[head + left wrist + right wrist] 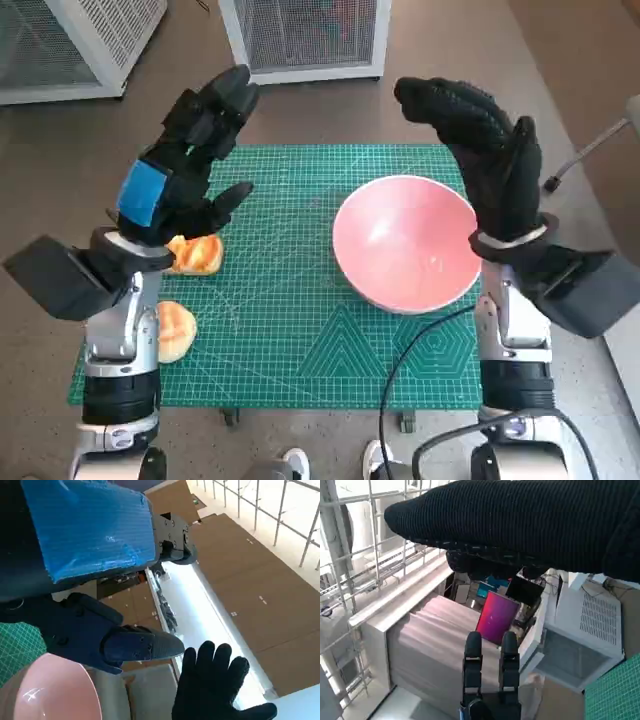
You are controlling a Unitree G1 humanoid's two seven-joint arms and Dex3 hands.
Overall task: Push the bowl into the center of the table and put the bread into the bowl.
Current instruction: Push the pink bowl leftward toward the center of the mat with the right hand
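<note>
A: Head view first. Where's the bowl?

B: The pink bowl sits on the green mat covering the tabletop, on the robot's right half. Two pieces of bread lie at the mat's left edge: one bread just under the left wrist, the other bread nearer the robot, beside the left forearm. Both are well apart from the bowl.

A: And the hands?

B: The left hand is raised over the mat's far left part, fingers apart, holding nothing. The right hand is lifted above the bowl's far right rim, fingers loosely curved, also grasping nothing.

A: Left wrist view?

B: It adds little about the bread, which doesn't show there. You see the blue-taped back of the left hand, a sliver of mat, part of the bowl, and the gloved right hand with fingers spread.

A: Right wrist view?

B: Mostly the glove of the right hand as a dark band, a corner of mat, and a white cabinet. Neither bowl nor bread appears.
</note>
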